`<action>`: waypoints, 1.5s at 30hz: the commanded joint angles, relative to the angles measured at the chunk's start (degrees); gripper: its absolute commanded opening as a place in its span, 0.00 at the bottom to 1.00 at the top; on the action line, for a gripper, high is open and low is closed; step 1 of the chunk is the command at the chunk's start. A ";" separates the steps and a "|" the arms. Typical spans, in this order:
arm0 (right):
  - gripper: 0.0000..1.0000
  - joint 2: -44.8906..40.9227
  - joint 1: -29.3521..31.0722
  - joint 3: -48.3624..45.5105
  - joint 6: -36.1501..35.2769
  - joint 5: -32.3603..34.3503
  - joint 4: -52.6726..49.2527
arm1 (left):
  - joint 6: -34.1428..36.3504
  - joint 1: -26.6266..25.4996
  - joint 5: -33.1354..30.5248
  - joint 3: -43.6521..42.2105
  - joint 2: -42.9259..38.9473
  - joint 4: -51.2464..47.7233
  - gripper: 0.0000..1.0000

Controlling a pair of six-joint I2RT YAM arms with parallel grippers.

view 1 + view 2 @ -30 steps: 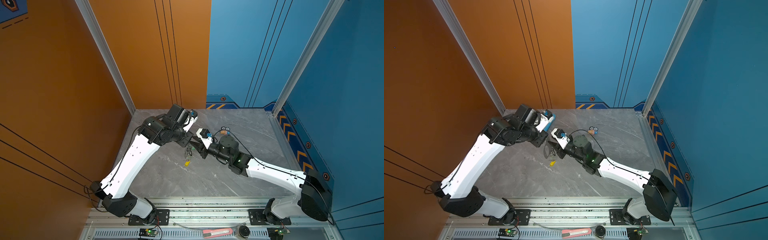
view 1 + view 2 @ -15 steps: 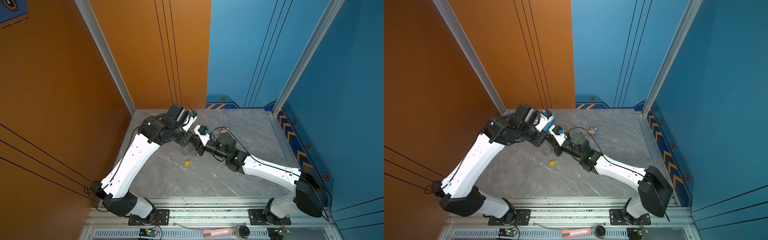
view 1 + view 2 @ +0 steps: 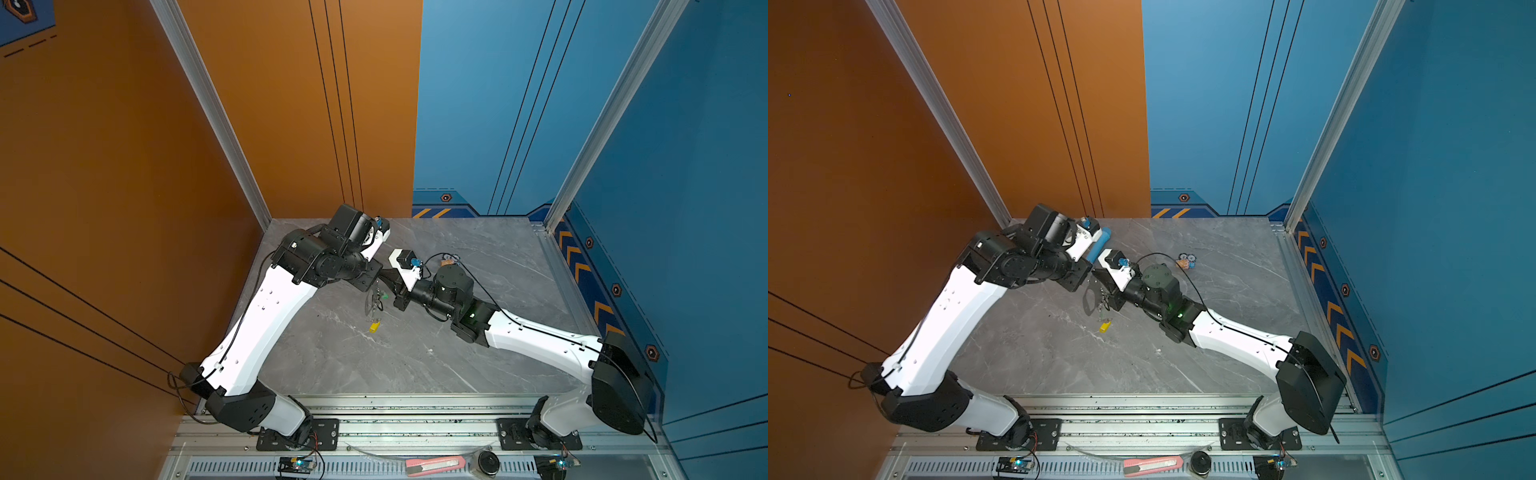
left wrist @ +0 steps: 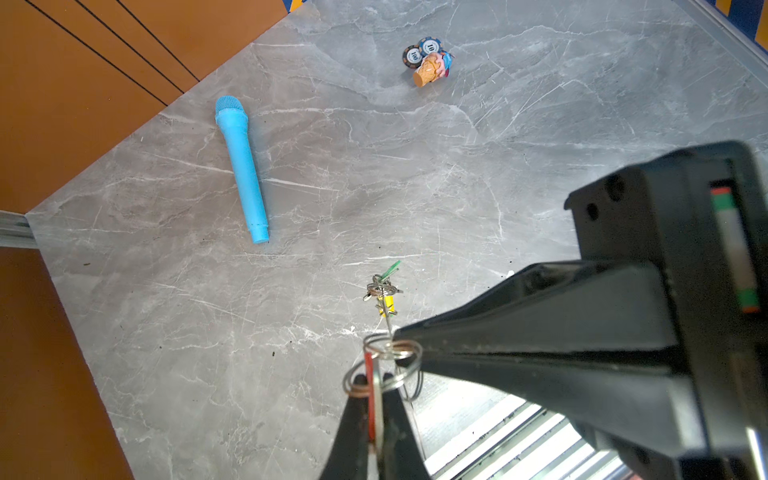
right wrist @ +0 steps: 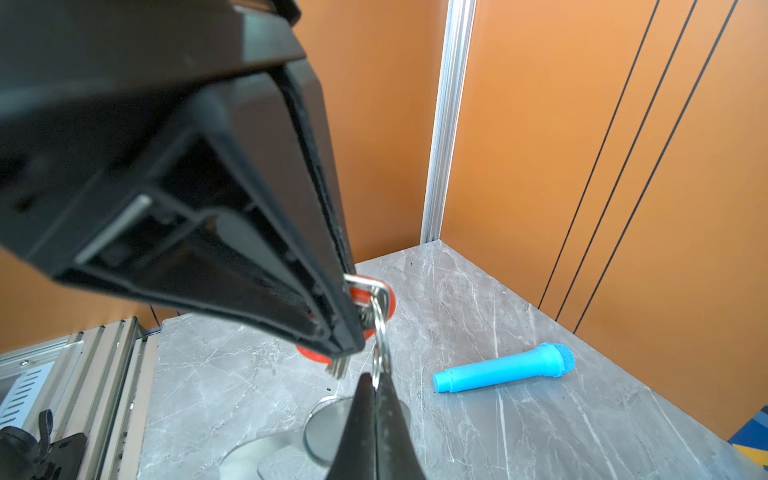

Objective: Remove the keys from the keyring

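Held clear of the one grey table (image 3: 332,365), probably to let everything dangle free; leaving one blue microphone (image 4: 245,174) aside; dangling one keyring (image 3: 1085,301) above mid-table; counting three keys (image 4: 382,289): green-tagged key (image 3: 384,296), yellow-tagged key (image 3: 374,327), red-tagged key (image 5: 360,296); seeing no black; gripping the red-tagged key tight in the left gripper (image 4: 374,384); pinching one split ring (image 5: 380,332) in the closed right gripper (image 5: 376,384), seemingly to twist key off ring.
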 commanded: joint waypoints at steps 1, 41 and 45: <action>0.00 -1.79 -0.47 0.21 -2.51 -0.94 -0.52 | 0.10 2.07 -0.24 2.53 -0.48 -0.37 0.00; 0.29 -0.84 -0.35 -1.00 -1.49 -2.94 5.06 | -1.60 9.03 9.70 3.48 -0.08 -0.25 0.00; 0.31 1.12 0.39 2.14 -0.54 -0.82 2.12 | -1.47 8.90 9.90 3.30 0.16 -0.26 0.00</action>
